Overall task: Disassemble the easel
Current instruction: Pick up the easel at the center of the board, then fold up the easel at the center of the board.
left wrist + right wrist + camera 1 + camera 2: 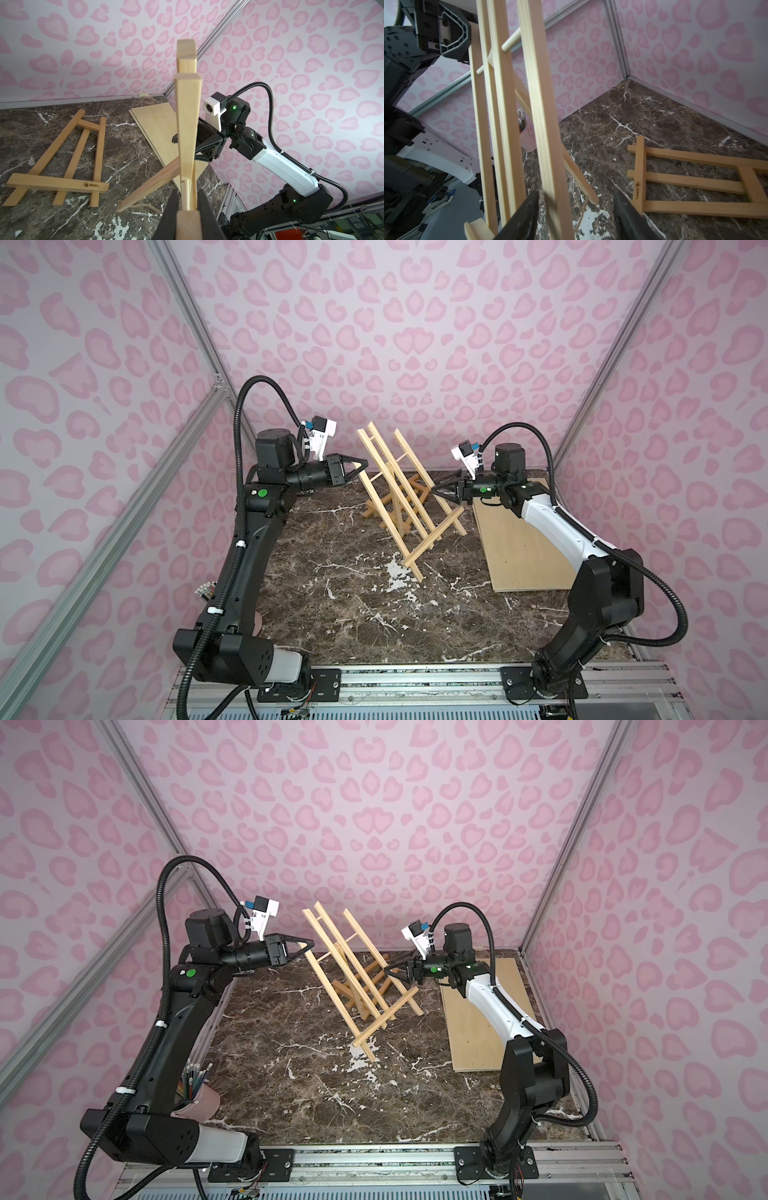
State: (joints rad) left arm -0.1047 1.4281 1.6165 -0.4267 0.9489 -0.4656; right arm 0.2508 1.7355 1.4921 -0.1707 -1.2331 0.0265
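Observation:
A light wooden easel stands tilted in the middle of the marble table in both top views. My left gripper is shut on the easel's left outer leg, high up beside a dowel rung. My right gripper is open, its fingers on either side of the right outer leg. That leg sits close to one finger, with a wide gap to the other.
A smaller, darker easel lies flat on the table behind the light one. A pale wooden board lies under the right arm. A pink cup of pencils stands at the left arm.

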